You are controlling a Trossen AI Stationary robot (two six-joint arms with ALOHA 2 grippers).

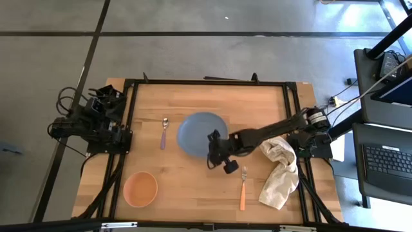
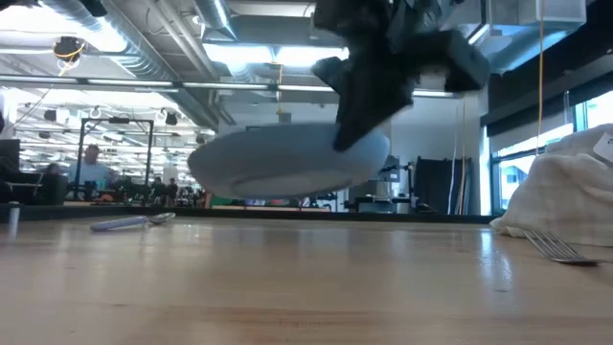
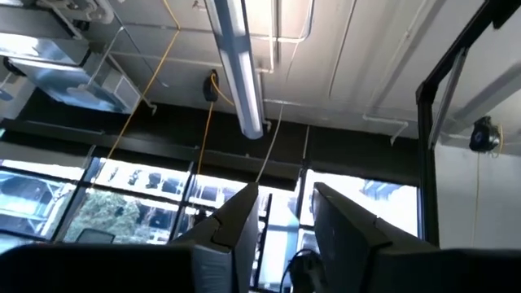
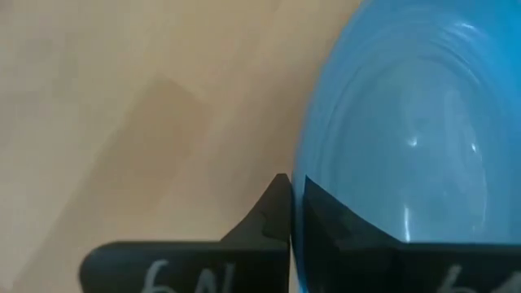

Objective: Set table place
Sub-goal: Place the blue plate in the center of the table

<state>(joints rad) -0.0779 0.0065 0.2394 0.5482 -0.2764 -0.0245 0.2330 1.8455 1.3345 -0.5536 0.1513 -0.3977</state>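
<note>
Both arms are dark, jointed and matte, with black cables looped at their bases. The right end effector [image 4: 291,232] has flat black fingers [image 4: 260,228] bearing pale handwritten markings near their base.

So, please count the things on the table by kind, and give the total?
Plate: 1, held off the table by the right gripper
Bowl: 1
Spoon: 1
Fork: 1
Cloth: 1
Total: 5

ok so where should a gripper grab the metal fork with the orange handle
Probably mid-handle, coming straight down. The metal fork with the orange handle lies flat on the wooden plank table, tines pointing away from the near edge; close across the narrow handle, clear of the off-white cloth alongside.
</note>
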